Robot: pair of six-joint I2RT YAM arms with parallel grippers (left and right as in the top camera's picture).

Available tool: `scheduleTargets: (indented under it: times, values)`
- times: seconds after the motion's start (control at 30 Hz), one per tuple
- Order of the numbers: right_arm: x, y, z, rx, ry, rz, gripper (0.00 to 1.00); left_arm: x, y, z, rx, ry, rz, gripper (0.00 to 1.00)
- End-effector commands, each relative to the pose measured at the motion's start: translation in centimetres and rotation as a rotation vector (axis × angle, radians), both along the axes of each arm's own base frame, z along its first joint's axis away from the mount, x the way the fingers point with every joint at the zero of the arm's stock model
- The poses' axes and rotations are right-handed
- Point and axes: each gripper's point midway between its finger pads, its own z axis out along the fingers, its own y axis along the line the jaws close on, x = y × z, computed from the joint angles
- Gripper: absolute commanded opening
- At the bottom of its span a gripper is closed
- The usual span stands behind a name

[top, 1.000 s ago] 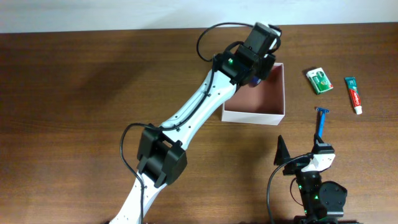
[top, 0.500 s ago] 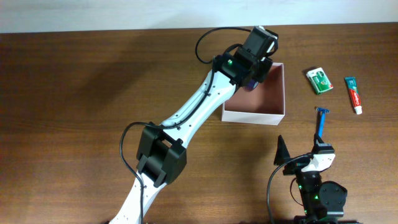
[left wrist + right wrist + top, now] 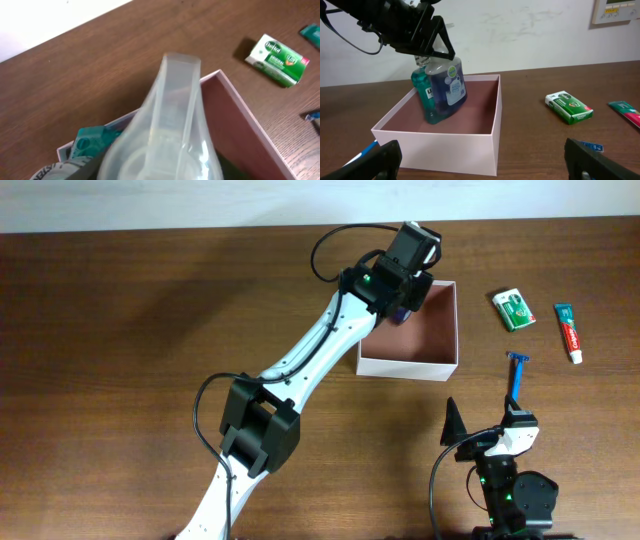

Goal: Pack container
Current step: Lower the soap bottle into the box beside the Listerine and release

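Little changed over the last second: only a slight drift of the left pincer (image 3: 408,295) toward the far left corner of the container (image 3: 408,366), perhaps with a faint easing of the jaws. Hangs now right over a blue bottle (image 3: 447,85), tilted and leaning on a teal bottle (image 3: 422,97), both inside the container at that corner. Cannot tell whether gripping the bottle's top or already let go: fingers flanking the neck, contact not visible. Reads as the tail of a placement, with release likely in hand and two things packed.

Right pincer (image 3: 481,149): parked at the near edge of the counter (image 3: 150,330), spread wide, holding nothing, unmoved.

Container on the counter right of centre, in the same spot as before. Not yet packed, to its right and well apart from it: a green box (image 3: 515,309), a tube (image 3: 568,332), and a blue razor (image 3: 516,375) nearer the right arm.

Hard to make out:
- From above, far left corner and nearly all of both bottles covered by the arm; just a dab of blue peeping out.
- From the left wrist, view filled by a blurred translucent shape (image 3: 170,130), probably the bottle's top, not certain; no fingers in sight there.
- From the right wrist, tube cut off at the edge, razor only a blue tip.
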Motion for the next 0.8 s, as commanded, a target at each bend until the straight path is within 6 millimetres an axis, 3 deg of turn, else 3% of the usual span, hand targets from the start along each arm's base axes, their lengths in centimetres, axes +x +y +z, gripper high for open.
scheduleTargets:
  times: [0.0, 0.33, 0.43, 0.5, 0.67, 0.77]
  values:
    - [0.0, 0.0, -0.2, 0.0, 0.003, -0.001, 0.99, 0.7, 0.4, 0.7, -0.011, -0.022, 0.022, 0.51]
    - [0.0, 0.0, -0.2, 0.0, 0.003, -0.001, 0.99, 0.8, 0.2, 1.0, -0.019, -0.031, 0.022, 0.52]
    - [0.0, 0.0, -0.2, 0.0, 0.003, -0.001, 0.99, 1.0, 0.0, 2.1, -0.037, -0.052, 0.021, 0.52]
    - [0.0, 0.0, -0.2, 0.0, 0.003, -0.001, 0.99, 1.2, -0.1, 3.4, -0.056, -0.073, 0.02, 0.52]
    - [0.0, 0.0, -0.2, 0.0, 0.003, -0.001, 0.99, 1.4, -0.5, 9.1, -0.109, -0.169, -0.002, 0.52]
    - [0.0, 0.0, -0.2, 0.0, 0.003, -0.001, 0.99, 1.3, -0.3, 12.5, -0.144, -0.223, -0.006, 0.6]
